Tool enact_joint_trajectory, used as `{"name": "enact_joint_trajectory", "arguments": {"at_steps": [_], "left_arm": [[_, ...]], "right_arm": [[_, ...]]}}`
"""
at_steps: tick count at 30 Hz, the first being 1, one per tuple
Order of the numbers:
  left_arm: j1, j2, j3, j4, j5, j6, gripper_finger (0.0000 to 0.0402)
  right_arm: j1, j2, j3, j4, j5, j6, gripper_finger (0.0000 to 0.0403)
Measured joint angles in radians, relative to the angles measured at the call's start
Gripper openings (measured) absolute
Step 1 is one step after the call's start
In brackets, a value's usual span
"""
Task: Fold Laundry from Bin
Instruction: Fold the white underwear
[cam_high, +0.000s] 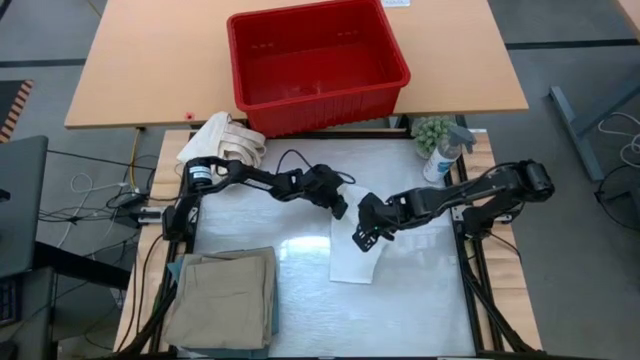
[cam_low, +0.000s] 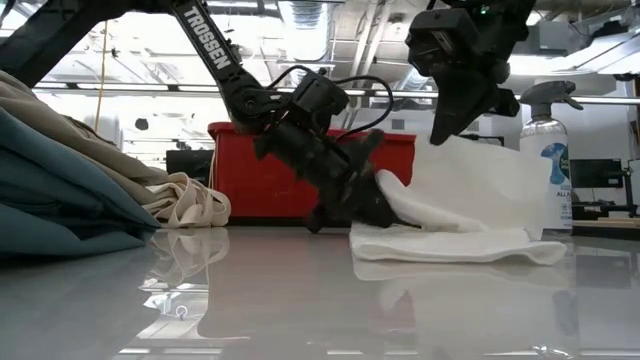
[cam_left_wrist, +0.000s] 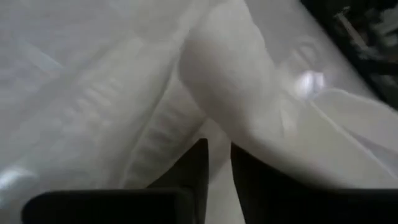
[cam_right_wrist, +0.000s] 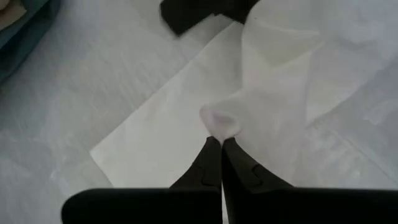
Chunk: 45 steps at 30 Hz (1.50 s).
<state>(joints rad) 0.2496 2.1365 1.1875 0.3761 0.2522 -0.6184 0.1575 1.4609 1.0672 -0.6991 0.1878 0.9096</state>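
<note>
- Folding is under way on the small white cloth (cam_high: 352, 255), which lies on the glossy work surface (cam_high: 420, 310) between the two arms, well clear of the red bin (cam_high: 318, 62) that sits on the wooden table (cam_high: 140, 60) beyond.
- Your right gripper (cam_right_wrist: 221, 144) is pinched tight on a raised corner of that cloth; in the low view it hangs above the surface so the fabric drapes down, which lets you carry one edge over the rest.
- Your left gripper (cam_left_wrist: 217, 149) sits low at the cloth's other edge, fingers (cam_left_wrist: 198, 163) only narrowly parted with cloth showing between them; whether it is gripping or letting go, you cannot tell.
- Keeping that left side low likely anchors the sheet while the right draws it over.
- Tan khaki trousers (cam_high: 225, 295) rest folded on the teal-green garment (cam_high: 274, 318) at the left near corner, set aside as a finished stack, I judge.
- Watch the spray bottle (cam_high: 441, 160) by the right arm.
</note>
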Motion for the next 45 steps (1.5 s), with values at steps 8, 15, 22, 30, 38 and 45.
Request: {"name": "enact_joint_trajectory", "arguments": {"at_steps": [8, 15, 22, 30, 38, 45], "left_arm": [[0.058, 0.003, 0.158, -0.319, 0.102, 0.075, 0.0072], [0.108, 0.003, 0.345, -0.607, 0.076, 0.258, 0.0054], [0.140, 0.003, 0.557, -1.024, -0.044, 0.478, 0.0029], [0.140, 0.002, 0.703, -1.263, -0.023, 0.550, 0.0001], [0.111, 0.009, 0.708, -1.212, 0.043, 0.551, 0.0000], [0.077, 0.011, 0.675, -1.192, 0.104, 0.548, 0.0000]], "right_arm": [[0.012, 0.000, 0.000, -0.001, 0.024, -0.001, 0.0020], [0.027, 0.000, 0.000, 0.003, 0.024, -0.016, 0.0020], [0.054, 0.000, 0.000, 0.008, 0.024, -0.020, 0.0020], [0.087, 0.000, 0.001, 0.119, 0.022, -0.095, 0.0020], [0.120, -0.001, 0.001, 0.185, -0.045, -0.183, 0.0020], [0.139, -0.001, 0.001, 0.221, -0.154, -0.289, 0.0020]]}}
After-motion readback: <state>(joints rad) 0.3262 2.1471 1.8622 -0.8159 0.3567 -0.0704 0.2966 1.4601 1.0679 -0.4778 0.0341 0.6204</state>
